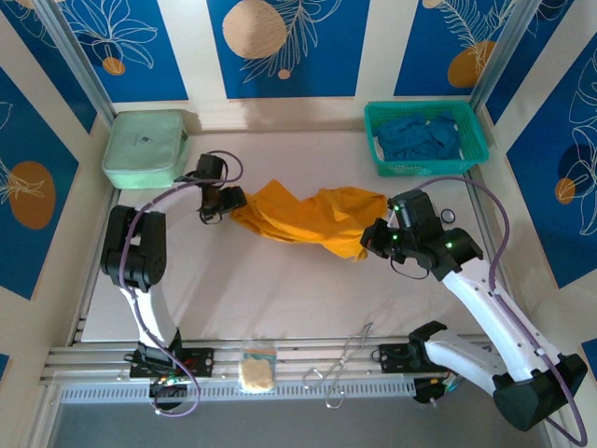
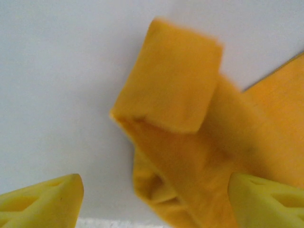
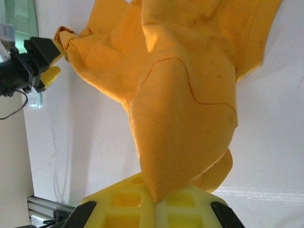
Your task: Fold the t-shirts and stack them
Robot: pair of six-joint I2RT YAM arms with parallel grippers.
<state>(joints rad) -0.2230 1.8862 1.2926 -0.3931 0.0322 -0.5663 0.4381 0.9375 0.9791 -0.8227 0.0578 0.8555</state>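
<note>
Mustard-orange t-shirt bunched, stretched across the table, deep blue t-shirts crumpled in teal basket

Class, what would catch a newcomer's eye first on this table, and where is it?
The mustard-orange t-shirt sprawls crumpled across mid-table, its right end pinched in the right gripper, the left gripper at its other end. At the far right corner, a teal basket holds deep blue t-shirts.

Orange t-shirt between spread left claw

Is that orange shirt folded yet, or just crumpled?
Not folded: the orange shirt lies bunched and twisted across the table, one end pinched in the right gripper.
</note>
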